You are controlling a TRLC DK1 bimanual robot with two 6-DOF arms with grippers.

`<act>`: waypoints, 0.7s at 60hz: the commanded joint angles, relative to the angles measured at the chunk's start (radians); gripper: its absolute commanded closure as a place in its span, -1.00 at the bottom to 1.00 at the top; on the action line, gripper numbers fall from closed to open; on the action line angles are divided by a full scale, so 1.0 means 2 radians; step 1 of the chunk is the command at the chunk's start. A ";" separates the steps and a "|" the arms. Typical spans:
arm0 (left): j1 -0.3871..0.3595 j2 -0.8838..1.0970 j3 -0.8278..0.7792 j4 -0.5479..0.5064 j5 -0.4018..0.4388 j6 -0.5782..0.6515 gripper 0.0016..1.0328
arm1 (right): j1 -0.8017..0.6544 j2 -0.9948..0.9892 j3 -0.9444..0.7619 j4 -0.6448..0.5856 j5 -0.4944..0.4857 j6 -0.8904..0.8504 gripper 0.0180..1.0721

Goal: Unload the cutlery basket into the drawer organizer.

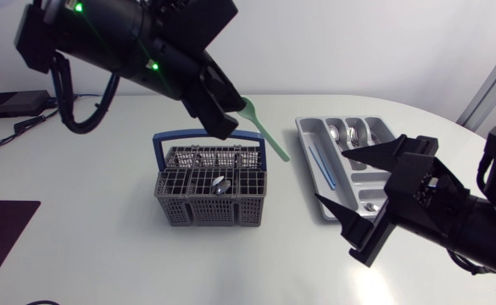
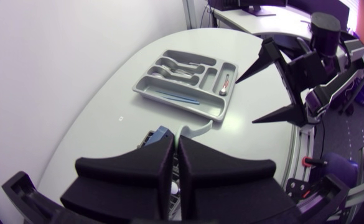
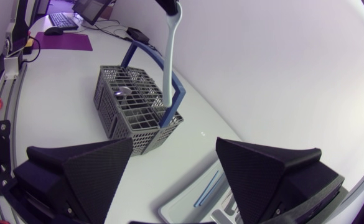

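L gripper [image 1: 222, 123] clenched on green plastic utensil [image 1: 269, 140] near its head, handle trailing below fingers, above basket [image 1: 180, 212]. R gripper [image 1: 334, 176] spread wide, empty, fingers over organizer [image 1: 309, 135]. Risk: the long handle pivots or slips in the pinch, or clips R fingers.

Bright, even light on the white table [image 1: 103, 254]; soft shadow beneath the basket [image 1: 211, 203]; wrist views bend at edges

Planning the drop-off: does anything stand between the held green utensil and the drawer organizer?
Nothing lies on the table between green utensil and drawer organizer; only the open right jaws hang by its near end.
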 commanded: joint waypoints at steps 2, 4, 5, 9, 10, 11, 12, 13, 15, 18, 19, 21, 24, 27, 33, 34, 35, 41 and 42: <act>-0.005 -0.001 -0.030 0.022 0.023 -0.061 0.93 | 0.033 0.016 0.010 0.028 0.035 0.033 -0.71; -0.004 0.001 -0.032 0.026 0.024 -0.071 0.93 | 0.045 0.020 0.009 0.039 0.047 0.035 -0.64; -0.004 0.002 -0.032 0.028 0.026 -0.075 0.93 | 0.050 0.022 0.009 0.043 0.052 0.035 -0.61; -0.003 0.015 -0.029 0.031 0.044 -0.095 0.93 | 0.074 0.034 0.006 0.069 0.082 0.035 -0.56; -0.002 0.017 -0.027 0.031 0.046 -0.100 0.93 | 0.079 0.039 0.005 0.074 0.088 0.035 -0.54; -0.001 0.019 -0.027 0.030 0.049 -0.106 0.93 | 0.085 0.045 0.005 0.082 0.096 0.034 -0.50; -0.001 0.022 -0.026 0.031 0.054 -0.111 0.93 | 0.089 0.049 0.005 0.087 0.099 0.033 -0.48; -0.001 0.022 -0.027 0.031 0.056 -0.113 0.93 | 0.090 0.052 0.005 0.093 0.101 0.033 -0.46; -0.002 0.027 -0.027 0.031 0.059 -0.124 0.93 | 0.094 0.060 0.003 0.107 0.107 0.033 -0.45; -0.003 0.031 -0.027 0.031 0.060 -0.134 0.93 | 0.102 0.071 0.003 0.126 0.122 0.031 -0.37; -0.004 0.032 -0.027 0.031 0.061 -0.137 0.93 | 0.106 0.074 0.003 0.132 0.128 0.030 -0.34; -0.004 0.034 -0.026 0.031 0.063 -0.142 0.93 | 0.114 0.081 0.003 0.146 0.140 0.026 -0.26; -0.003 0.035 -0.025 0.032 0.069 -0.151 0.93 | 0.120 0.091 0.002 0.169 0.155 0.017 -0.16; -0.003 0.039 -0.025 0.032 0.074 -0.160 0.93 | 0.128 0.102 0.002 0.187 0.171 0.008 -0.09; 0.006 0.044 -0.029 0.033 0.092 -0.177 0.93 | 0.135 0.119 0.001 0.217 0.186 0.000 -0.01; 0.007 0.045 -0.029 0.033 0.093 -0.179 0.93 | 0.137 0.122 0.001 0.219 0.186 -0.001 -0.01; 0.007 0.045 -0.029 0.034 0.095 -0.179 0.93 | 0.139 0.125 0.001 0.221 0.188 -0.003 -0.01; 0.013 0.046 -0.029 0.037 0.102 -0.190 0.93 | 0.142 0.145 0.002 0.238 0.192 -0.007 -0.01; 0.013 0.046 -0.030 0.038 0.102 -0.190 0.93 | 0.142 0.146 0.002 0.241 0.193 -0.007 -0.01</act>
